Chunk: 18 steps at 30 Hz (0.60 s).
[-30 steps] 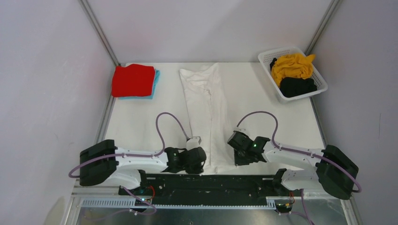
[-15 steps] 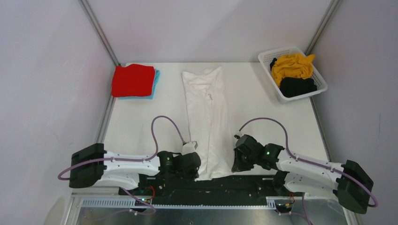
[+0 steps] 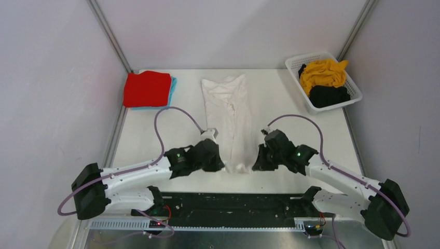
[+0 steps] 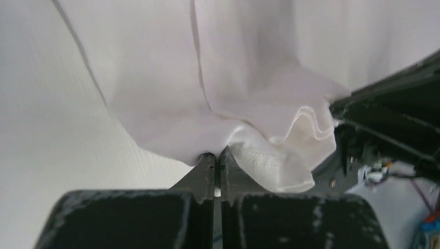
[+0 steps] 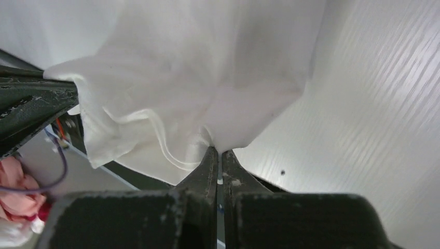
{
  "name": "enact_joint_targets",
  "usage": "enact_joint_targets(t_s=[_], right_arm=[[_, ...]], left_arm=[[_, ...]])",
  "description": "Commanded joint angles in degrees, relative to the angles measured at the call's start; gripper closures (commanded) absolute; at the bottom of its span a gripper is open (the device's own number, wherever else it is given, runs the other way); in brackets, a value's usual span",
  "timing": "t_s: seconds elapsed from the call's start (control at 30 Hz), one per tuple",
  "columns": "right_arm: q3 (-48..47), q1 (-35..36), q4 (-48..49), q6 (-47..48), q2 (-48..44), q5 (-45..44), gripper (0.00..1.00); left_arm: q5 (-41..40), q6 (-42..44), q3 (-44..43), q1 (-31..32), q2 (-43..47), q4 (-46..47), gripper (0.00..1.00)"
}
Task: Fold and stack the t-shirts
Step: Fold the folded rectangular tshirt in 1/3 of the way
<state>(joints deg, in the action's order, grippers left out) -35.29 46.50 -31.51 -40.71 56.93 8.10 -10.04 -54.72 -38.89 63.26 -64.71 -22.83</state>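
Observation:
The white t-shirt (image 3: 228, 114) lies as a long narrow strip down the middle of the table. My left gripper (image 3: 222, 166) is shut on its near left corner (image 4: 181, 140) and my right gripper (image 3: 255, 165) is shut on its near right corner (image 5: 249, 124). Both hold the near hem lifted, bunched between them. The red t-shirt (image 3: 147, 88) lies folded on the light blue t-shirt (image 3: 172, 89) at the far left. The mustard yellow t-shirt (image 3: 322, 71) and the black t-shirt (image 3: 328, 95) are crumpled in the basket.
The white slotted basket (image 3: 312, 108) stands at the far right corner. Grey walls and metal posts close the table on three sides. The black rail with the arm bases (image 3: 233, 205) runs along the near edge.
Both grippers have moved away from the near edge toward the table's middle, carrying the shirt's near hem up and forward. The shirt's visible length is shorter.

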Motion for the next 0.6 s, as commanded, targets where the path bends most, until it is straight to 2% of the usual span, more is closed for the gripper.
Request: enact_joint_targets(t_s=[0.0,0.3,0.57], right_arm=[[-5.9,-5.2,5.9,4.1,4.8,0.7,1.00],[-19.6,-14.7,13.3,9.2,20.8,3.5,1.00],[-28.8,-20.2,15.4,13.0,32.3,7.0,1.00]], left_arm=[[0.0,7.7,-5.2,-8.4,-3.4,1.3,1.00],[3.1,13.1,-14.1,-23.2,-12.5,2.7,1.00],[6.4,15.5,-22.4,-30.4,-24.1,3.1,1.00]])
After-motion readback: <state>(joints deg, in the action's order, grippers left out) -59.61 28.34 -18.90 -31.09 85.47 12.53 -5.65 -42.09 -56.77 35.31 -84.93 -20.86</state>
